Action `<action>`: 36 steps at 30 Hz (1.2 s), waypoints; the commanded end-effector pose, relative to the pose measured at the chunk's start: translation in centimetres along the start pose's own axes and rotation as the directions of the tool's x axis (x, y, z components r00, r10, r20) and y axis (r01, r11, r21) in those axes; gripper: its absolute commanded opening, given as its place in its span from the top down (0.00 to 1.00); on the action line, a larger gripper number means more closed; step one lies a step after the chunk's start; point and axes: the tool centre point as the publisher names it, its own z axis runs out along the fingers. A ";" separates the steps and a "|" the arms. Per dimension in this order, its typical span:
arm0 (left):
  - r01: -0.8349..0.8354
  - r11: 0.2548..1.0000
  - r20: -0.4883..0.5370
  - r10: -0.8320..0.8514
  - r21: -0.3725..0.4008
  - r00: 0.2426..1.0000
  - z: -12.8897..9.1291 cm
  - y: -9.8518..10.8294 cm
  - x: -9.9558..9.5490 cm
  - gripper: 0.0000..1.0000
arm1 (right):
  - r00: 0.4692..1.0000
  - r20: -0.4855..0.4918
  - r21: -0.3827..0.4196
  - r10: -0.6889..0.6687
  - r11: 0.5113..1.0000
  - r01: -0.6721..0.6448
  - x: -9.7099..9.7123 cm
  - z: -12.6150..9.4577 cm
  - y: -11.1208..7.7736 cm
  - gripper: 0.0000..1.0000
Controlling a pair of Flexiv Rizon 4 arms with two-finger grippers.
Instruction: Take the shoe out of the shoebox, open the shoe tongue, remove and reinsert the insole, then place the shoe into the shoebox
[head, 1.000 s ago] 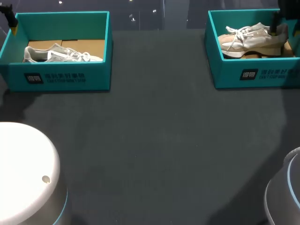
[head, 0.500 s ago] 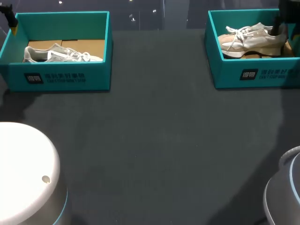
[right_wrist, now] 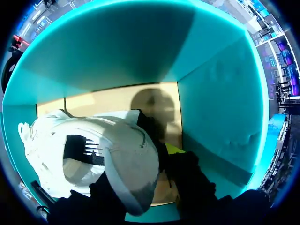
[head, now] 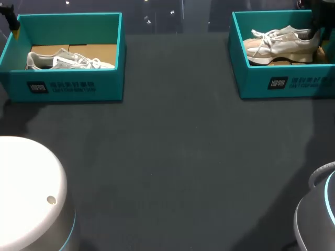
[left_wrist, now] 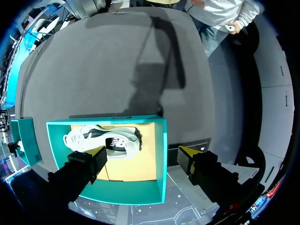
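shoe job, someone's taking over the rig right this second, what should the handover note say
Right gripper: down in the right shoebox, shut on the heel of the shoe.
Left gripper: open, holding nothing, above the left shoebox, where the other shoe lies.
Done: heel grasped; the shoe is not yet out of its box.
Left: lift it out, open the tongue, pull and refit the insole, put the shoe back in the box.
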 end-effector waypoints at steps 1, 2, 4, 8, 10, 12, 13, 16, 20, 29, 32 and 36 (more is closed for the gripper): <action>-0.001 1.000 -0.002 0.001 0.001 1.000 0.0 0.1 0.0 0.00 | 1.000 -0.001 0.015 0.000 1.000 0.000 0.3 0.1 0.8 1.00; -0.001 1.000 -0.002 0.001 0.001 1.000 0.0 0.1 0.0 0.00 | 1.000 -0.001 0.015 0.000 1.000 0.000 0.3 0.0 0.8 1.00; -0.001 1.000 -0.002 0.001 0.001 1.000 0.0 0.1 0.0 0.00 | 1.000 0.000 0.015 0.002 1.000 -0.002 0.3 -0.2 0.7 1.00; -0.001 1.000 -0.002 0.001 0.001 1.000 0.0 0.1 0.0 0.00 | 1.000 -0.002 0.016 0.007 1.000 -0.007 0.2 -0.6 0.6 1.00; -0.001 1.000 -0.002 0.001 0.001 1.000 0.0 0.1 0.0 0.00 | 1.000 -0.005 0.016 0.009 1.000 -0.009 0.1 -1.0 0.5 1.00; -0.001 1.000 -0.002 0.001 0.001 1.000 0.0 0.1 0.0 0.00 | 1.000 -0.010 0.016 0.011 1.000 -0.011 -0.1 -1.3 0.3 1.00; -0.001 1.000 -0.002 0.001 0.001 1.000 0.0 0.1 0.0 0.00 | 1.000 -0.011 0.014 0.011 1.000 -0.011 -0.2 -1.5 0.2 1.00; -0.001 1.000 -0.002 0.001 0.001 1.000 0.0 0.1 0.0 0.00 | 1.000 -0.010 0.010 0.010 1.000 -0.010 -0.6 -1.9 0.0 1.00; -0.001 1.000 -0.002 0.001 0.001 1.000 0.0 0.1 0.0 0.00 | 1.000 -0.008 0.007 0.011 1.000 -0.011 -1.1 -2.2 -0.2 1.00; -0.001 1.000 -0.002 0.001 0.001 1.000 0.0 0.1 0.0 0.00 | 1.000 -0.001 -0.010 0.000 1.000 0.000 -1.6 -3.3 -0.3 1.00; -0.001 1.000 -0.002 0.001 0.001 1.000 0.0 0.1 0.0 0.00 | 1.000 0.006 -0.015 -0.001 1.000 0.001 -2.0 -3.9 -0.4 1.00; -0.001 1.000 -0.002 0.001 0.001 1.000 0.0 0.1 0.0 0.00 | 1.000 0.012 -0.022 0.001 1.000 -0.001 -2.3 -4.9 -0.5 1.00</action>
